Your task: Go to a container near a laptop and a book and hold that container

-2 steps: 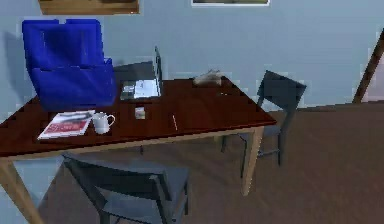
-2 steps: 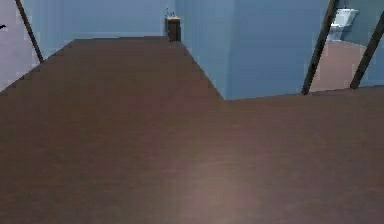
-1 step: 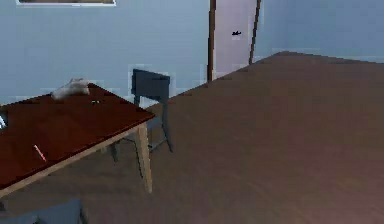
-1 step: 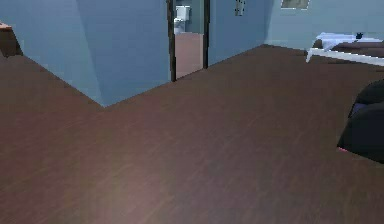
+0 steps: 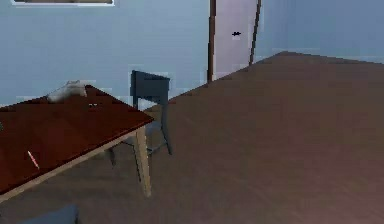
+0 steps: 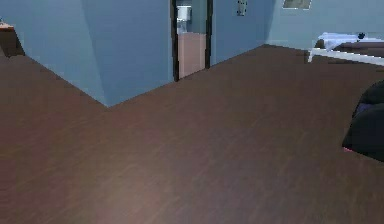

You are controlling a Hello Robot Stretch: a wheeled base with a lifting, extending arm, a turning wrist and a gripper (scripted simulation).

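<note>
A reddish-brown wooden table [image 5: 60, 130] with pale legs stands at the forward view's left. On it lie a pale crumpled thing [image 5: 70, 91] near the far edge, a small dark item [image 5: 93, 104] beside that, and a thin pencil-like stick [image 5: 33, 158] toward the near side. A blue-grey chair [image 5: 152, 95] stands at the table's far corner.
A closed pale door [image 5: 234, 36] in a dark frame sits in the blue back wall. Dark wood floor spreads wide to the right. In the arm side view a blue wall corner [image 6: 105, 60] juts out, a doorway [image 6: 190, 38] opens behind it, and a dark rounded seat [image 6: 368, 120] sits at the right edge.
</note>
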